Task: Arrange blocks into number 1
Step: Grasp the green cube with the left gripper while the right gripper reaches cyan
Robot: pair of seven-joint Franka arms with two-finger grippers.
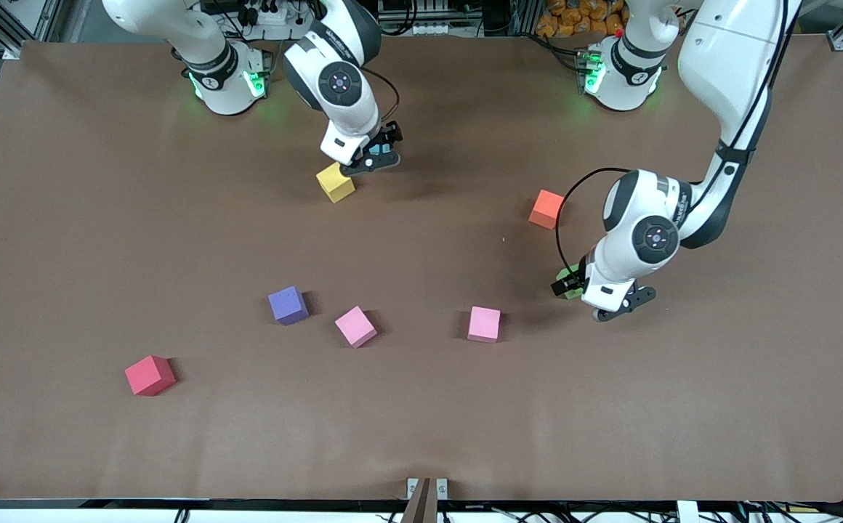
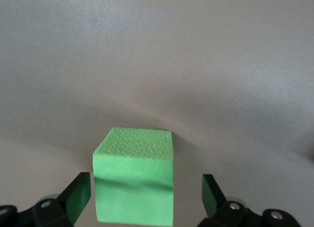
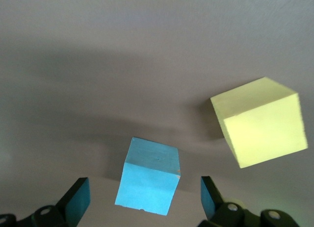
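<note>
My left gripper is open and low over the table, with a green block between its fingers and a gap on each side. In the front view this gripper half hides the green block. My right gripper is open well above a light blue block that rests on the table, turned at an angle to the fingers. A yellow block lies close beside it. The front view shows the right gripper, the blue block and the yellow block together. A purple block and two pink blocks lie nearer the camera.
An orange cube sits just farther from the camera than the left gripper. A red cube lies near the front toward the right arm's end. The brown table runs wide under everything.
</note>
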